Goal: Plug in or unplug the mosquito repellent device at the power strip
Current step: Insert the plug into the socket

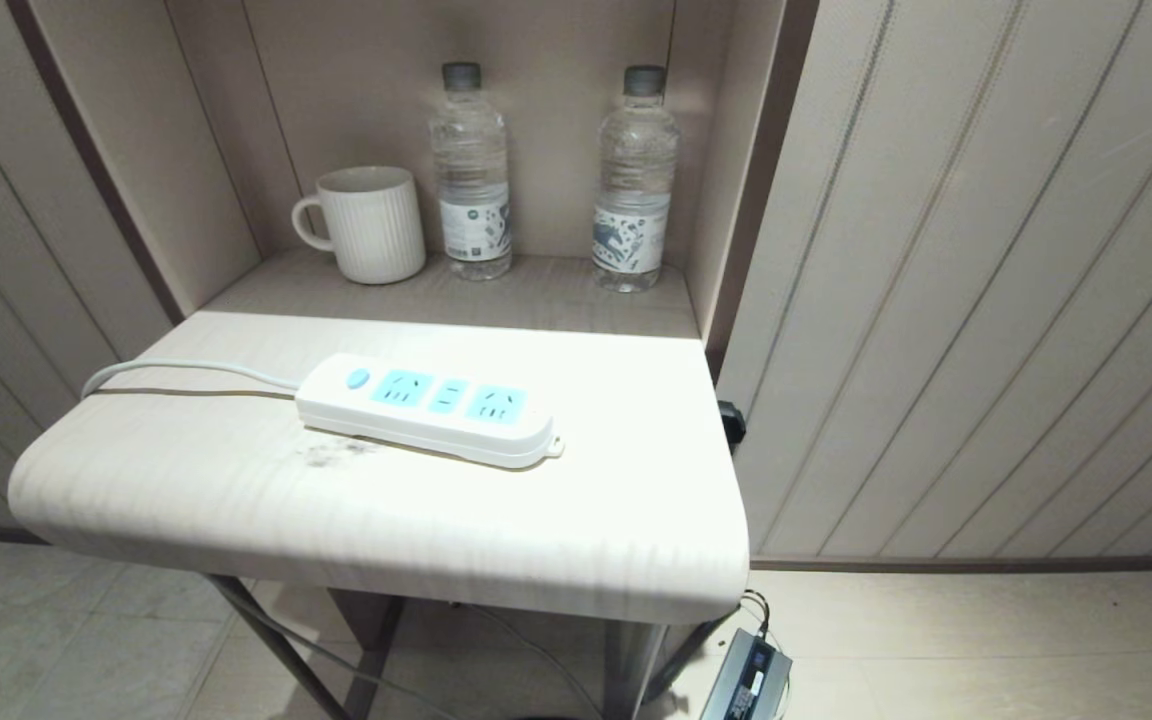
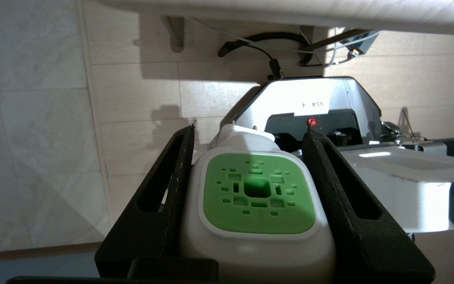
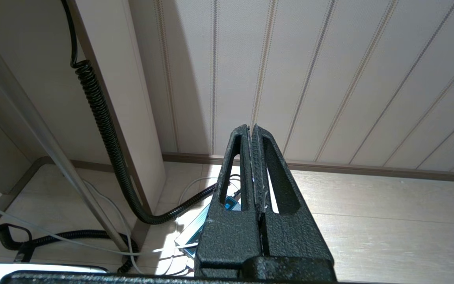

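We see the power strip (image 1: 431,408) lying on the counter (image 1: 236,500), its cord (image 1: 186,368) trailing left; behind it stand a mug (image 1: 368,224) and two water bottles (image 1: 471,170).

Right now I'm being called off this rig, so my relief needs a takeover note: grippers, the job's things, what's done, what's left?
Left gripper: shut on the mosquito repellent device, green face toward the wrist camera, plug end pointing away; held low, below the table edge and over the floor, out of the head view.
Right gripper: shut, empty, parked low by the wall panel.
Power strip: flat on the table, all sockets free.
Done: device is in the grip.
Left: bring it up to the strip and seat the plug in a socket.
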Motion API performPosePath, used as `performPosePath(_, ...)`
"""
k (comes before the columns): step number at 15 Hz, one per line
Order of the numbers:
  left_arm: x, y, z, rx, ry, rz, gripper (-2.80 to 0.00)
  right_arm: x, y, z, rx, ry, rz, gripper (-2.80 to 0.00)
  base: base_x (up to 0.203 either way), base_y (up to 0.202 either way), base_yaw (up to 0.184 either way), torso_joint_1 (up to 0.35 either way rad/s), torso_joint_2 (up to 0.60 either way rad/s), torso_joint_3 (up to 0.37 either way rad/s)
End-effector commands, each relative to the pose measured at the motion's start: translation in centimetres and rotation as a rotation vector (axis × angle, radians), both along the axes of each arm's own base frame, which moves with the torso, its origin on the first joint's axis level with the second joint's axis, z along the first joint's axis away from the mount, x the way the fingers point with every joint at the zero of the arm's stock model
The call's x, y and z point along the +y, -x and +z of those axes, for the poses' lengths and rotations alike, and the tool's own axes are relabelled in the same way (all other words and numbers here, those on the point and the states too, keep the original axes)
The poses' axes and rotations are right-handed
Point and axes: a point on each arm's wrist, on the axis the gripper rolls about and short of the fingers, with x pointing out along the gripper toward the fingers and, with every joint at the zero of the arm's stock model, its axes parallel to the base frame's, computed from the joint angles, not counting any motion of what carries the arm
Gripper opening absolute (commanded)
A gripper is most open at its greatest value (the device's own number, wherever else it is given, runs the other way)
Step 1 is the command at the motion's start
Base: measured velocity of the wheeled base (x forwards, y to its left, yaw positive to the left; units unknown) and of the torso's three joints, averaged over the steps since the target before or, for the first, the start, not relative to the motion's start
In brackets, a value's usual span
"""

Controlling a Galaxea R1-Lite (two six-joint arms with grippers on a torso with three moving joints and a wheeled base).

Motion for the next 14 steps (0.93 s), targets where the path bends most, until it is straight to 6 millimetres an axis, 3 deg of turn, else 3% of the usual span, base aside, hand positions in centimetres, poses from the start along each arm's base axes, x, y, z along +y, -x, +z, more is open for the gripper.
performPosePath(1, -0.9, -1.3, -0.1, 0.034, -0.02, -0.009, -2.8, 0.0, 0.0, 0.0, 0.0, 0.0, 0.0, -2.8, 0.0, 0.0, 0.0, 0.0, 0.0, 0.0)
performPosePath(14, -2.2, -2.9, -0.5, 0.106, 0.023, -0.058, -2.8, 0.0, 0.0, 0.0, 0.0, 0.0, -0.001, -2.8, 0.0, 0.0, 0.0, 0.0, 0.0, 0.0)
